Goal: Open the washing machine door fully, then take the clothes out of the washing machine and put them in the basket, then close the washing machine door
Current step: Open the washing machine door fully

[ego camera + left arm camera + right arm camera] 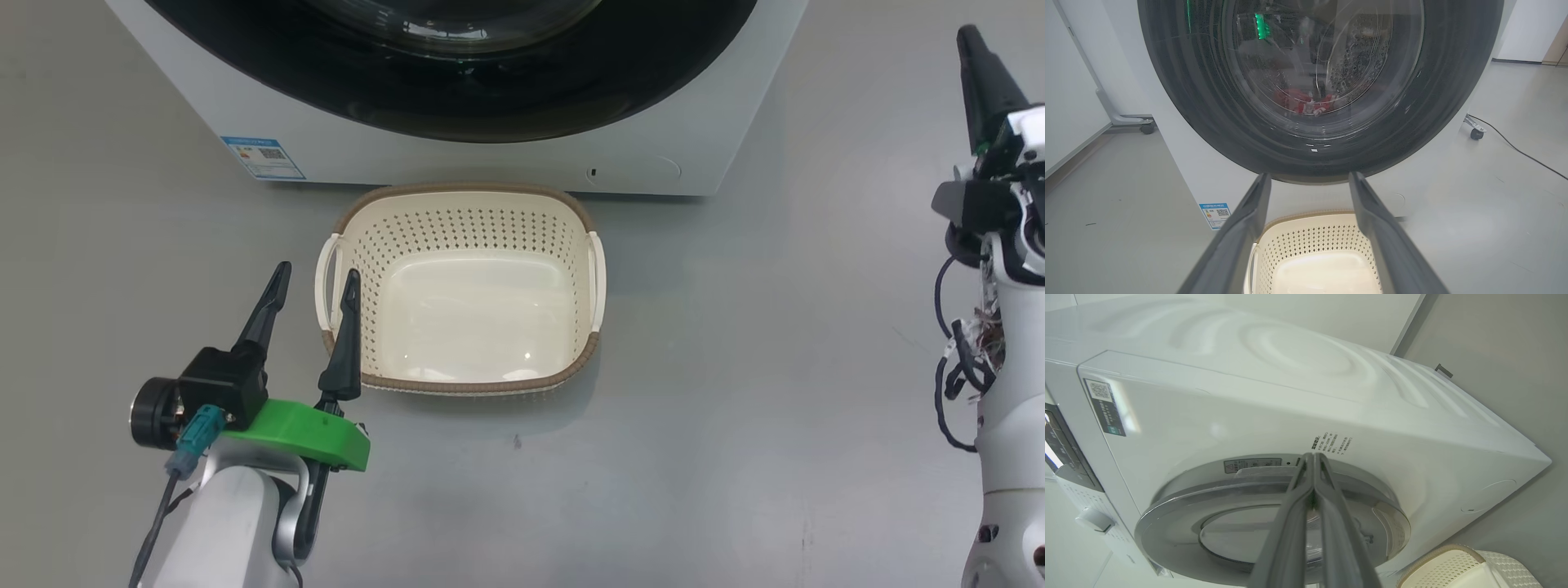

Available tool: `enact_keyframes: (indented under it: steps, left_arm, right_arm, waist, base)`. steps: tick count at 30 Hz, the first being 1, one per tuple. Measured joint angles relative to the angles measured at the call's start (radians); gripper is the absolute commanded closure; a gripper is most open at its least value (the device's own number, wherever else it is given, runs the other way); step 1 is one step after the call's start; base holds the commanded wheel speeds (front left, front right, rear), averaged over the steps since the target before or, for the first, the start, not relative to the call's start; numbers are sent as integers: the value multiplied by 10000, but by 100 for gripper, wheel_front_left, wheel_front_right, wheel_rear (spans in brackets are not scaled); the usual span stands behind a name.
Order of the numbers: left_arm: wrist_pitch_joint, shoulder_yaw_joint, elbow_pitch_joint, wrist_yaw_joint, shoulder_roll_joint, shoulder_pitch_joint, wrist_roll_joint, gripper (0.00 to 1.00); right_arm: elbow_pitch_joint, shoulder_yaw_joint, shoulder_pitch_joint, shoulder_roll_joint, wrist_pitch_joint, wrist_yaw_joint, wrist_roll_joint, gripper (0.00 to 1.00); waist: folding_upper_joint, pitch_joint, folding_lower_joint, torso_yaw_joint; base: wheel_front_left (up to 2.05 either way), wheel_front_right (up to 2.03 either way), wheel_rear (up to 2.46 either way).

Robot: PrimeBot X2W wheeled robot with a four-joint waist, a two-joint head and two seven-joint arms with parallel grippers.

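The white washing machine (pixel 490 163) stands at the top of the head view, and its door (pixel 457 106), with the glossy black rim, lies flat against the front. Through the door glass (pixel 1180 81) red clothes (pixel 1302 104) lie low in the drum. The cream basket (pixel 465 189) sits empty on the floor in front of the machine. Just left of the basket, my left gripper (pixel 317 278) is open and holds nothing; the left wrist view shows it (pixel 1308 177) aimed at the door's lower rim. My right gripper (pixel 967 37) is raised at the far right, shut. Its tips (pixel 1313 456) are in the air, short of the door.
A blue label (pixel 263 157) and a round flap (pixel 645 170) mark the machine's lower front. Caster wheels (pixel 1147 128) and a floor cable (pixel 1515 147) flank the machine. A control knob (pixel 1094 520) sits beside the door. Grey floor lies around the basket (pixel 1437 559).
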Motion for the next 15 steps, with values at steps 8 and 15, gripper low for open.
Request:
enact_keyframes:
  steps: [8,15]
  left_arm:
    - [0,-182,-79,-142,-35,-335,2,0]
    - [0,-255,-136,-226,-46,-557,2,0]
  right_arm:
    - [77,268,-1134,-286,878,-176,194,100]
    - [215,606,-2059,-529,1555,-428,217,100]
  waist:
    - [0,515,0,319]
    - [0,917,0,580]
  base:
    - [0,0,0]
    - [0,0,0]
